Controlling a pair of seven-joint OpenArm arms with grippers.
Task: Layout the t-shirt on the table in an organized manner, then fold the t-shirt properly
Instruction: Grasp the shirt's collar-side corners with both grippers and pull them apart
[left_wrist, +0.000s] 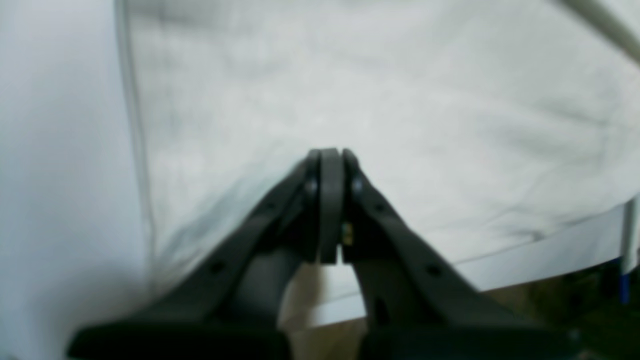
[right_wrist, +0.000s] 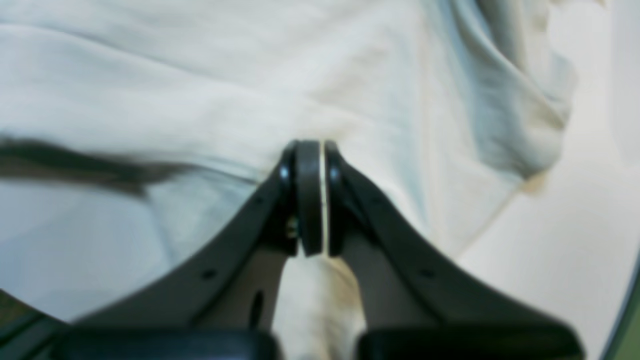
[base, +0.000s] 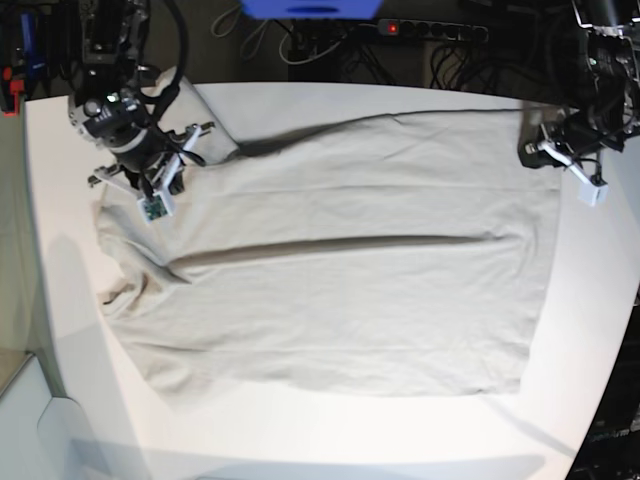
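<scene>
At the upper left of the base view, the right gripper (base: 190, 140) was clamped tight on the t-shirt (base: 340, 290), pinching cloth at the shoulder. Across the middle, the shirt lay spread wide on the table (base: 60, 350). At the upper right, the left gripper (left_wrist: 330, 160) was pressed closed at the shirt's far corner.

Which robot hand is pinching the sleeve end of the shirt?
The right gripper, at the base view's left. It grips the t-shirt by the bunched sleeve and collar end; the left gripper pinches the straight hem corner.
</scene>
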